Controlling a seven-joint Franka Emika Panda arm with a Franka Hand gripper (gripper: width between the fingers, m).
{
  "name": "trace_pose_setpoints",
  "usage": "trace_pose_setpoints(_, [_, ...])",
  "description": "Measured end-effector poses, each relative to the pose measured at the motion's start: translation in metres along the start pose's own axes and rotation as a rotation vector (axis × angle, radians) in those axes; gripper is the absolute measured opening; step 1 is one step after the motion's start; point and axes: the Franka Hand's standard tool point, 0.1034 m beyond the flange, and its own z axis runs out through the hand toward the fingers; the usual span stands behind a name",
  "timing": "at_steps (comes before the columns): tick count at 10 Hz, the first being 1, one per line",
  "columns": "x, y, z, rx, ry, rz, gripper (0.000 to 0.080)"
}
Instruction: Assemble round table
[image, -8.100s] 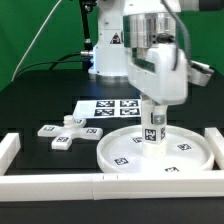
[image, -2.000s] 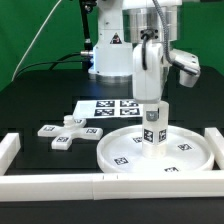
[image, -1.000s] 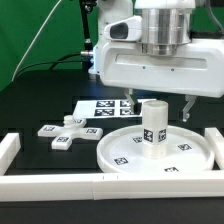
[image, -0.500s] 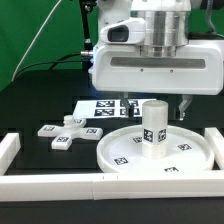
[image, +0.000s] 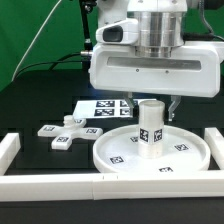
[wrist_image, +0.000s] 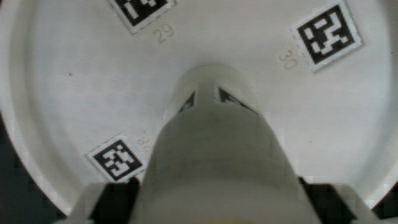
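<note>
The white round top (image: 125, 152) lies flat on the black table with its tags facing up. The short cylinder leg (image: 151, 128) stands upright at its middle. My gripper (image: 150, 108) hangs over the leg, its fingers (image: 172, 106) down on either side of the leg's upper part, closed against it. In the wrist view the leg (wrist_image: 217, 150) fills the space between the dark pads (wrist_image: 118, 200) of my gripper (wrist_image: 222, 205), with the round top (wrist_image: 89, 90) beneath. The cross-shaped base (image: 62, 131) lies on the table at the exterior view's left.
The marker board (image: 108, 107) lies behind the round top. White border rails run along the front (image: 90, 185), the left (image: 8, 150) and the right (image: 216, 140). The robot's base (image: 105, 55) stands at the back.
My gripper has turned over the leg, and the finger on the exterior view's right has moved in towards it. The leg and the round top have moved slightly to the exterior view's left.
</note>
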Motion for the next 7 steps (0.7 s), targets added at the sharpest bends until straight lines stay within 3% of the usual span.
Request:
trace_pose_setpoints(3, [0.0002,-0.0007,0.0005,0.003,0.013,0.275,0.0405])
trace_pose_setpoints(7, [-0.0024,-0.0031,0.0017,0.047,-0.012,0.755,0.0406])
